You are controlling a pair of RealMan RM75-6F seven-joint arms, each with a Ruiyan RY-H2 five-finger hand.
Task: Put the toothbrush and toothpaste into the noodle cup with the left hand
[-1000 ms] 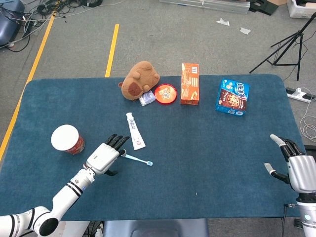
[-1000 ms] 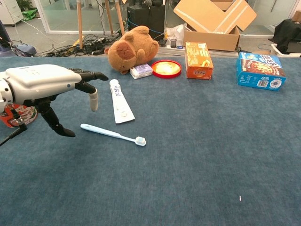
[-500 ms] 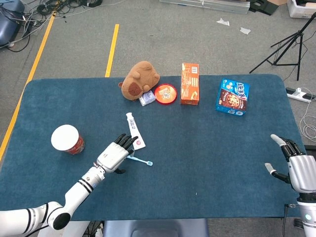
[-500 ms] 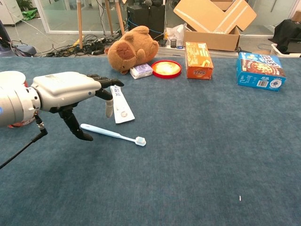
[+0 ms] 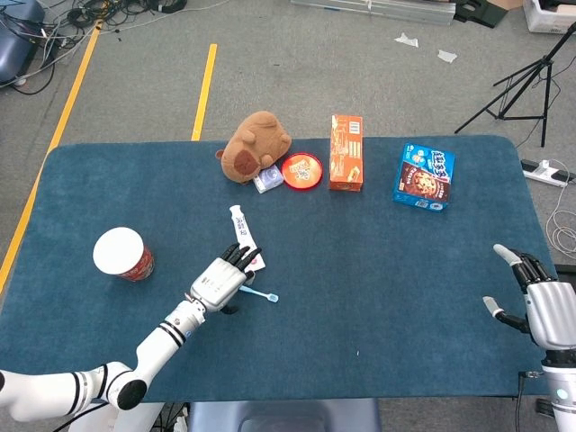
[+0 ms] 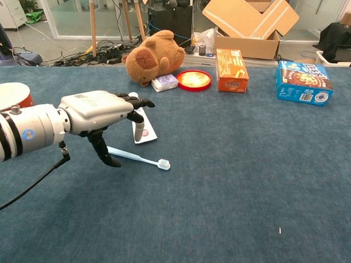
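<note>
A pale blue toothbrush [image 6: 143, 158] [image 5: 262, 293] lies flat on the blue table, bristle end to the right. Just behind it a white toothpaste tube [image 5: 240, 230] [image 6: 147, 133] lies lengthwise. My left hand [image 5: 220, 281] [image 6: 98, 113] hovers over the brush's handle end with fingers spread and the thumb reaching down beside the handle, holding nothing. The red and white noodle cup [image 5: 122, 254] [image 6: 14, 95] stands upright near the table's left edge. Fingers apart and empty, my right hand [image 5: 538, 303] sits at the right edge.
A brown plush toy [image 5: 255, 145], a small white packet [image 5: 268, 181], a round red tin [image 5: 301, 171], an orange box [image 5: 346, 151] and a blue snack box [image 5: 424, 176] line the far side. Cardboard boxes [image 6: 249, 24] sit behind the table.
My left hand has moved right and forward, from beside the cup's side of the brush to over its handle end, partly covering the toothpaste tube. Right hand unchanged.
</note>
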